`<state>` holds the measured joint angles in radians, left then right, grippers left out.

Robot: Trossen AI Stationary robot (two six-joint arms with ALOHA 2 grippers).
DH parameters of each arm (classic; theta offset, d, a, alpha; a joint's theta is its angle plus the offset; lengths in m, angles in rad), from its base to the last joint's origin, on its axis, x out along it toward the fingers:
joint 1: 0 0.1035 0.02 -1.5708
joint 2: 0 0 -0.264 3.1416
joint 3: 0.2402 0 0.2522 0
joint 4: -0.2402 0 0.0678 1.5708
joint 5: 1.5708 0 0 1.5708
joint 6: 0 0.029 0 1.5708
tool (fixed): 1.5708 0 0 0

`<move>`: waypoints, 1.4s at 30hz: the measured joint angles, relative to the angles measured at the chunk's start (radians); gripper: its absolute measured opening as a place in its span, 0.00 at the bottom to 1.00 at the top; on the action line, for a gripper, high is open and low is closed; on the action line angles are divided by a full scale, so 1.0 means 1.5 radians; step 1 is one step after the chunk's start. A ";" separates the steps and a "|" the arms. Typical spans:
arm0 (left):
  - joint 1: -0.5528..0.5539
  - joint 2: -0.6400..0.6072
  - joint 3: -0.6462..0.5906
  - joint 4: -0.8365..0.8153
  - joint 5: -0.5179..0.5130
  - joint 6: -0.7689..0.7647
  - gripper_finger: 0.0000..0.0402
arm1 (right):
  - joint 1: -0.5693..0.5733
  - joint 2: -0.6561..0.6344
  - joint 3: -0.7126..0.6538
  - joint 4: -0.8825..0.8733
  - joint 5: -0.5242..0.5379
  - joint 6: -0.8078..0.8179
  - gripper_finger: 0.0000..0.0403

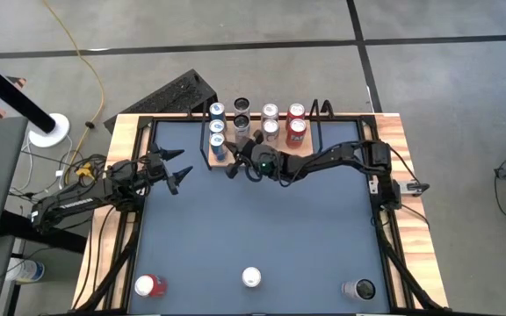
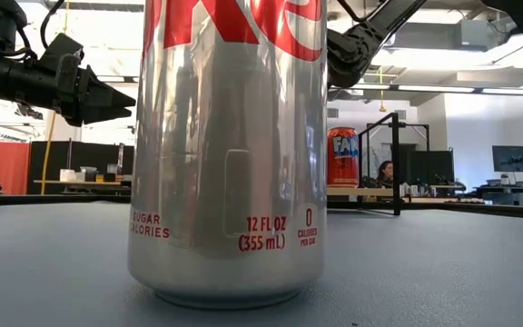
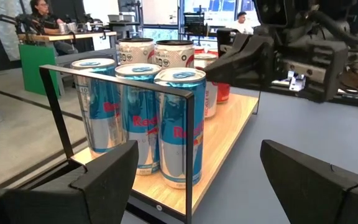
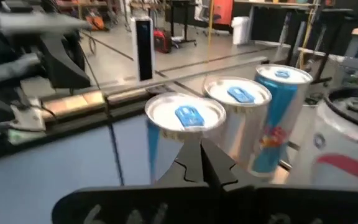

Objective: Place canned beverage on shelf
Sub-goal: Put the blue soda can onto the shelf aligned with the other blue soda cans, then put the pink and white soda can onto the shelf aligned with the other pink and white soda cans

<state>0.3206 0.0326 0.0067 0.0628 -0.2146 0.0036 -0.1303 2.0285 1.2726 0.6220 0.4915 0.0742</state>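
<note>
High view shows the shelf (image 1: pixel 262 149), a light-wood board in a black rail frame, at the far edge of the grey-blue counter (image 1: pixel 262 228), loaded with cans: three blue slim cans (image 1: pixel 217 130) in a row at its left end, dark and silver cans in the middle, two red cans (image 1: pixel 296 123) toward the right. The right gripper (image 1: pixel 235 167) reaches in from the right and hovers just in front of the shelf near the blue cans, its jaws pressed together and holding nothing. The left gripper (image 1: pixel 176 171) waits to the left of the shelf, jaws spread wide and empty. Three cans remain along the near edge: a red one (image 1: pixel 149 285) at left, a silver can (image 1: pixel 251 277) in the middle, and a dark one (image 1: pixel 358 289) at right, all well apart.
</note>
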 joint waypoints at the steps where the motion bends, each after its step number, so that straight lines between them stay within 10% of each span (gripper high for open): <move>1: 0.000 0.000 0.000 0.000 0.000 0.000 0.81 | 0.000 -0.001 0.000 0.000 0.001 -0.001 0.00; 21: 0.000 0.000 0.000 0.000 0.000 0.000 0.81 | 0.037 -0.021 0.014 -0.075 0.008 -0.002 0.00; 34: 0.000 0.009 0.000 -0.002 0.015 0.000 0.81 | 0.220 -0.251 0.144 -0.780 -0.038 0.242 0.00; 42: 0.000 0.017 0.000 -0.002 0.017 0.000 0.81 | 0.364 -0.318 0.216 -1.076 -0.313 0.613 0.00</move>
<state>0.3203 0.0580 0.0071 0.0593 -0.1886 0.0032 0.4157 1.5512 1.5973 -0.9920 0.0221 0.9937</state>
